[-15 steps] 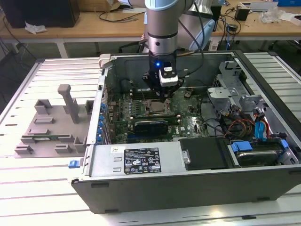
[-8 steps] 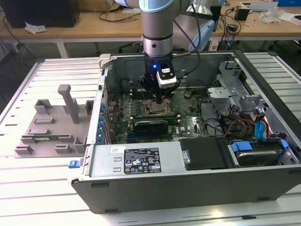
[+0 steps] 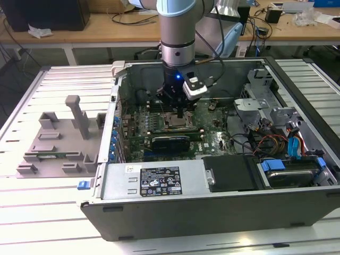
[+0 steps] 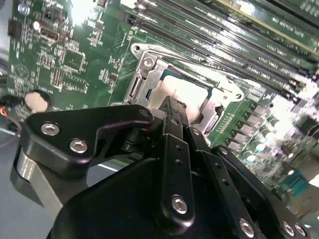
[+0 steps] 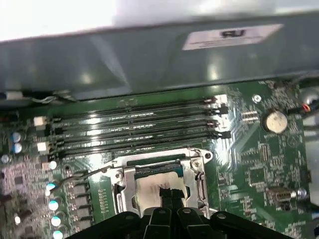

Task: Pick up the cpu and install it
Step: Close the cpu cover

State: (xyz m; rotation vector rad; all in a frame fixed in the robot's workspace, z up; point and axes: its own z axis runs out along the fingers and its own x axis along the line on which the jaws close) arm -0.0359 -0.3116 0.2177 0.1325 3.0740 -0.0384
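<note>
Gripper (image 4: 172,105) closest in the second wrist view: black fingers (image 4: 174,149) drawn together to a narrow point, clasping nothing, tips right at the top face of the cpu (image 4: 188,92), contact uncertain. That chip lies flat inside the metal-framed socket (image 4: 144,62) on the green motherboard (image 4: 65,59), beside the memory slots (image 5: 139,130). Outward in the exterior view, the open computer case (image 3: 212,212) sits on a slatted table (image 3: 32,223), grey fixture tray (image 3: 53,143) just beside it on the exterior view's left.

Grey metal computer case (image 3: 212,212) open-topped; black claw (image 5: 168,191) fills space over silver-framed socket (image 5: 198,172); long black memory slots (image 5: 134,132) just beside.
</note>
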